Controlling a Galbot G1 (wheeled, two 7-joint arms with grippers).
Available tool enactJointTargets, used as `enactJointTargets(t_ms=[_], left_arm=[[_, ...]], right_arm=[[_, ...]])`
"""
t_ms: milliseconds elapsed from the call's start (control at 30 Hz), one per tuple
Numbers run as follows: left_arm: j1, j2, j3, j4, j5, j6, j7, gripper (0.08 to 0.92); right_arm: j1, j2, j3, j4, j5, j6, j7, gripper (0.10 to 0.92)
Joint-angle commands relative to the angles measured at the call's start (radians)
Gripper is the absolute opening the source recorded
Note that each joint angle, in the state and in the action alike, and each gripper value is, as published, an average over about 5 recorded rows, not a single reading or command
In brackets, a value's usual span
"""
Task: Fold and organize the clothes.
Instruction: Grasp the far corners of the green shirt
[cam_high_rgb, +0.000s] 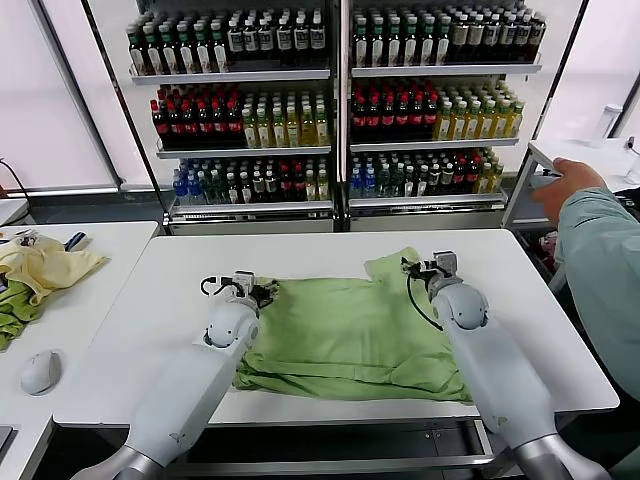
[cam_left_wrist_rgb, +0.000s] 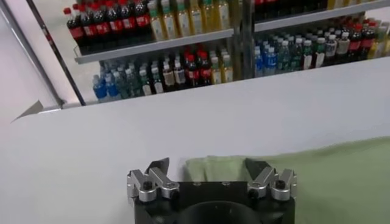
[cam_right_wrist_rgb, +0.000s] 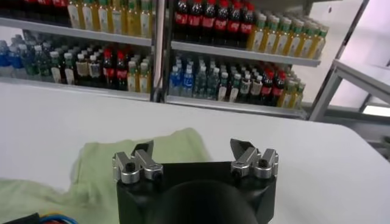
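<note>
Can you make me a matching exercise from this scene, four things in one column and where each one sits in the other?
Things:
1. T-shirt
2. pale yellow garment
3. left gripper
4. right gripper

Places:
A. at the shirt's far right sleeve, open
B. on the side table to the left
C. spread on the main white table
D. at the shirt's far left edge, open

Pairs: 1-C, 2-B, 3-D, 4-A
</note>
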Motion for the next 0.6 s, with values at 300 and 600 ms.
enactJointTargets(t_ms=[300,600], left_arm=[[0.059,0.011,0.021,-0.047,-0.075,0.011,0.016,0.747],[0.090,0.027,0.023,-0.087,-0.077,0.011,0.026,0.489]], right_arm=[[0.088,0.087,0.003,-0.226,-0.014,-0.013,-0.058,0.823],[0.082,0.084,0.014,-0.245,-0.005,-0.026,-0.049,0.639]])
